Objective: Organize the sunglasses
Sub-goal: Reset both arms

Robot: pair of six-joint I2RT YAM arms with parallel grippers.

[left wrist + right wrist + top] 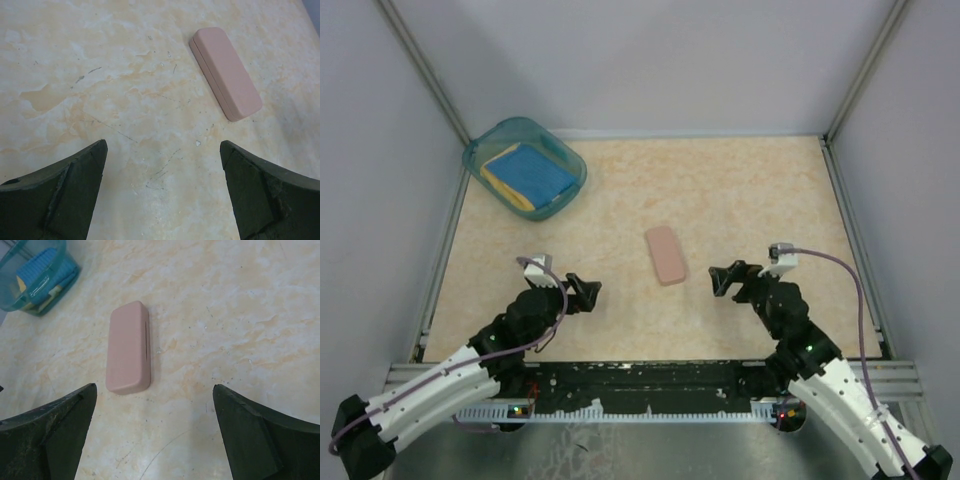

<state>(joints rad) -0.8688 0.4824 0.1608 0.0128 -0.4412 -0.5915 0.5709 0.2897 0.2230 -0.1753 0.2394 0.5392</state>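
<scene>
- Sunglasses: not seen in any view. I judge they may be inside the pink case [666,254], which lies closed on the table between my two sets of fingers and slightly ahead of them.
- Left gripper [583,292]: fingers spread apart, holding nothing. The case lies ahead, toward my right fingertip.
- Right gripper [725,279]: fingers apart and empty. The case lies just ahead of the left finger.
- Teal tub [480,160] with blue cloth [528,170]: well beyond my left fingers.
- Advice: pin the case by its long sides, then open it at the seam slowly, as the smooth shell may slide.
</scene>
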